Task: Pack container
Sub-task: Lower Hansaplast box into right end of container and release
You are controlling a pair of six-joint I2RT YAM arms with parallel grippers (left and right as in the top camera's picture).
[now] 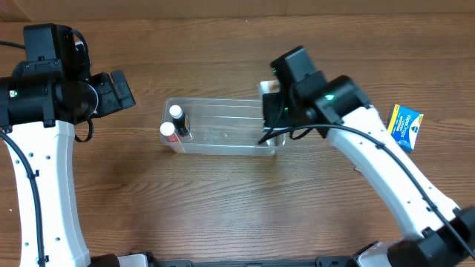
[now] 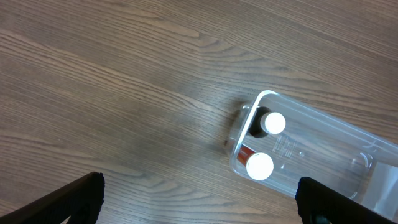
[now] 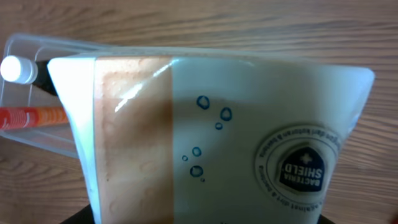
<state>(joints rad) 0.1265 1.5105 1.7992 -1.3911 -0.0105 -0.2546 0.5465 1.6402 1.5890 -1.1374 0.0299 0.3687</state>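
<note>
The clear plastic container [image 1: 223, 132] lies in the middle of the table. Two small bottles with white caps [image 1: 176, 112] [image 1: 168, 130] stand at its left end. They show in the left wrist view too [image 2: 274, 123] [image 2: 259, 165], inside the container [image 2: 323, 155]. My right gripper [image 1: 273, 115] is shut on a white box with an orange band and a "Bacteria Shield" badge [image 3: 217, 137]. It holds the box at the container's right end [image 3: 37, 43]. My left gripper [image 2: 199, 202] is open and empty above bare table, left of the container.
A blue and yellow box [image 1: 406, 126] lies on the table at the far right, beside my right arm. The wooden tabletop [image 1: 223, 200] extends in front of the container.
</note>
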